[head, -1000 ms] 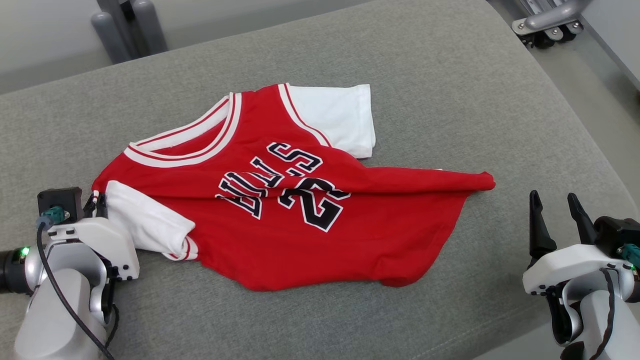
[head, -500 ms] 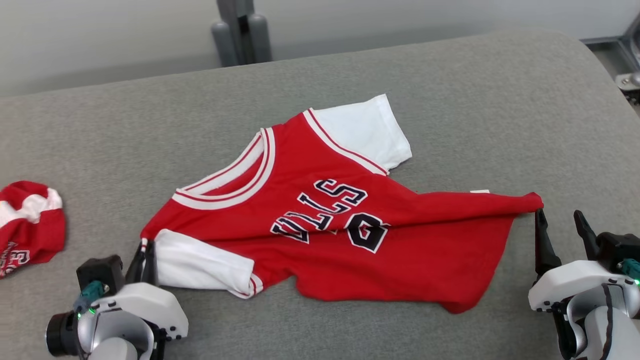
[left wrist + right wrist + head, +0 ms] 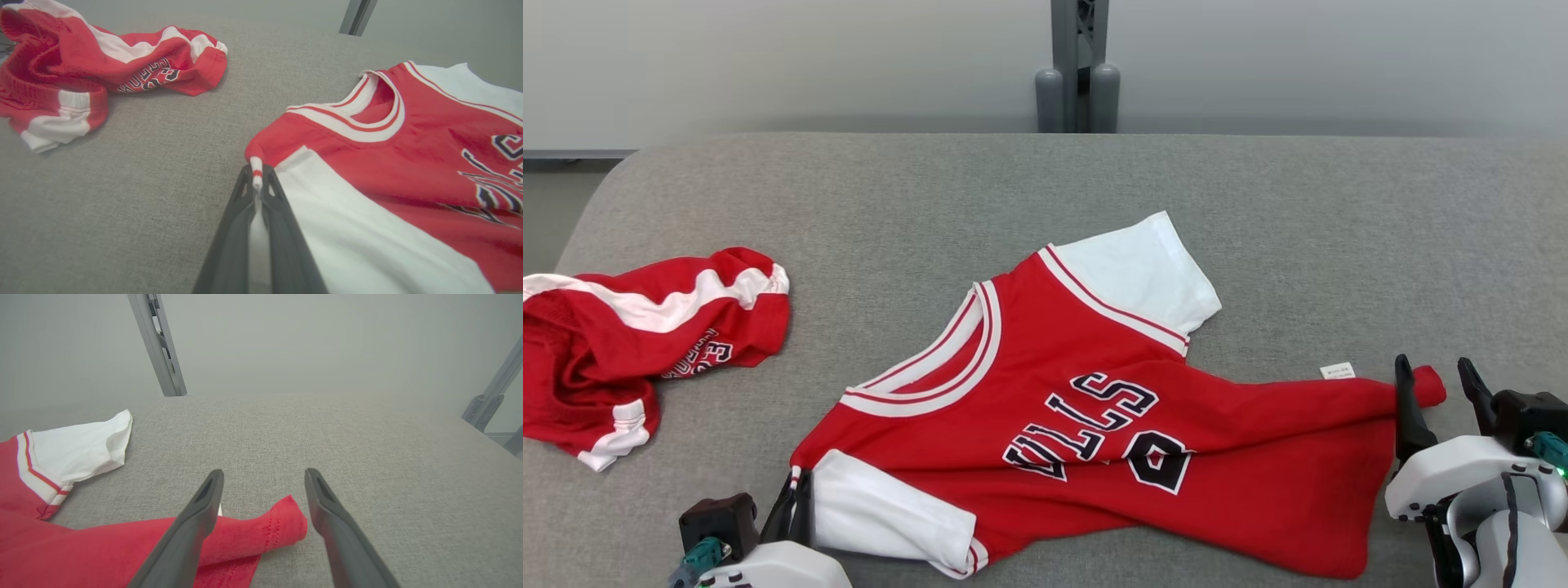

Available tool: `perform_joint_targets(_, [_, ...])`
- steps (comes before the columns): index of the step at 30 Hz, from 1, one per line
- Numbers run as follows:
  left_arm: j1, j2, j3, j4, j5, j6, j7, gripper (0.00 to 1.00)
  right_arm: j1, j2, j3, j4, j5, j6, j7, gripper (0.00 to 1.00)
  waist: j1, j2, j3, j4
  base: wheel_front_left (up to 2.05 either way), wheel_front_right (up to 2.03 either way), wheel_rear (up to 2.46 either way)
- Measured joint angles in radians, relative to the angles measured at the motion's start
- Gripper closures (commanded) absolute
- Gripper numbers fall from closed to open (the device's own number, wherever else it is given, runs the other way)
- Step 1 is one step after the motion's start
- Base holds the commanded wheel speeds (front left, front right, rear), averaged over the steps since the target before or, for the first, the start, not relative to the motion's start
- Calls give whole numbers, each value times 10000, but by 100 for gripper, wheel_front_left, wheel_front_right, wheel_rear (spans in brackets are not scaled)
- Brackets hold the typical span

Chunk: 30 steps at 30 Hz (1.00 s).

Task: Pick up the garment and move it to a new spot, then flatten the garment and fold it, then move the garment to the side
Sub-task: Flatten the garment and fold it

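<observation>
1. Jersey [image 3: 1094,416]: red with white sleeves. It lies crumpled on the grey table [image 3: 1258,212], right of the table's middle and toward its near edge. The lower body is creased and doubled over, so it isn't flat yet.
2. Left gripper [image 3: 796,483]: at the table's near edge, left of centre. The jaws are clenched on the striped shoulder trim of the near sleeve, and I see only a narrow strip of trim between them.
3. Right gripper [image 3: 1432,363]: at the table's near-right end. The jaws are spread and hold nothing, straddling the rolled hem corner [image 3: 282,526].
4. Shorts [image 3: 645,343]: a red heap at the table's left end, well apart from the jersey.
5. Risk, as I judge it: the thin trim bite may slip out under the jersey's weight.
6. Risk: if I close the right jaws on that roll, they may catch one layer or miss the tip.
7. Risk: lifting on the left hold alone would drag and bunch the cloth.
</observation>
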State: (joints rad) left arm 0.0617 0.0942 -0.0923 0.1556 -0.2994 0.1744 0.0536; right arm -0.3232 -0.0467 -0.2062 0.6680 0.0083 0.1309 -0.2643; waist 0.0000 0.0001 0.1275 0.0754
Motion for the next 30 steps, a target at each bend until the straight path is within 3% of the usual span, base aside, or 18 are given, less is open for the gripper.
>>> perform_joint_targets(13, [987, -19, -215, -1471, -232, 267, 1012, 100, 38, 0, -102, 50, -90, 0, 0, 0, 1, -1, -36, 677, 0, 0, 0])
perform_joint_targets(15, [998, -6, -196, -1638, -234, 355, 1037, 59, 19, 2, -71, 52, -90, 0, 0, 0, 0, 0, -26, 689, 0, 0, 0])
perform_joint_targets(16, [1001, 4, -178, -1701, -244, 389, 1062, 8, 4, 0, -35, 56, -88, 0, 0, 0, 0, 0, -31, 680, 0, 0, 0])
perform_joint_targets(17, [1006, 13, -138, -1764, -242, 460, 1058, 0, -9, -2, 21, 65, -73, 0, 0, 0, 0, 0, -42, 657, 0, 0, 0])
perform_joint_targets(24, [991, 316, 318, -2357, 33, 886, 610, 0, -13, 0, 721, -69, 422, 0, 0, 0, 0, 0, -189, 189, 0, 0, 0])
perform_joint_targets(30, [500, 397, 384, -2853, 140, 807, -332, 0, 251, -10, 1471, -633, 708, 0, 0, 0, 0, -1, -345, -483, 0, 0, 0])
